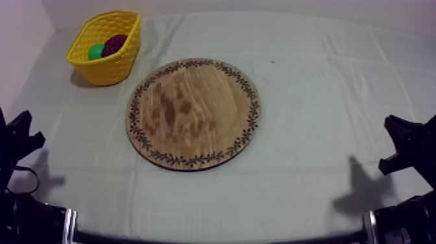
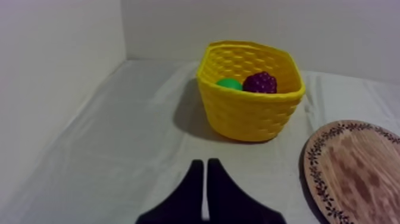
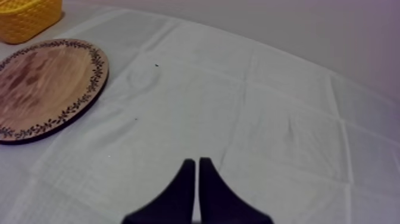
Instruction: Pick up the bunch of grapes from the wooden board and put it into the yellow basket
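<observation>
The dark purple bunch of grapes (image 1: 115, 44) lies inside the yellow basket (image 1: 118, 66) at the table's far left, beside a green toy fruit (image 1: 96, 52). The round wooden board (image 1: 193, 113) in the middle carries nothing. My left gripper (image 1: 24, 135) is raised at the left edge and my right gripper (image 1: 397, 139) low at the right edge. In the left wrist view, the left gripper (image 2: 205, 163) is shut on nothing and points at the basket (image 2: 250, 116), where the grapes (image 2: 260, 82) show. The right gripper (image 3: 197, 161) is also shut, over bare cloth.
A wall closes the table's left and far sides near the basket. The board (image 2: 357, 173) lies just right of the basket; its rim (image 3: 89, 89) is well left of my right gripper. Wrinkled cloth spreads across the right half.
</observation>
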Controlling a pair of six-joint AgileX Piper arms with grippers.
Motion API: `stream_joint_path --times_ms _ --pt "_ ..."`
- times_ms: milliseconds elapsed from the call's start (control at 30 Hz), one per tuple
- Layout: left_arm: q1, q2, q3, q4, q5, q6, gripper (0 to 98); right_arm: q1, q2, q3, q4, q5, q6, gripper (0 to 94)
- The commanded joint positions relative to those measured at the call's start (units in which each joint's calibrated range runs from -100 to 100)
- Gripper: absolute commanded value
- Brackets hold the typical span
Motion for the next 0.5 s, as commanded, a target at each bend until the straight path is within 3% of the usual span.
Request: stream_joint_path --times_ms 0,467 --pt "-0.1 -0.1 0.0 0.03 0.0 -0.3 0.1 0.0 0.0 0.0 0.0 0.0 0.0 0.4" --pt "-0.2 -0.1 0.0 0.81 1.1 0.5 0.1 0.0 0.0 0.0 0.0 0.0 -0.1 0.4"
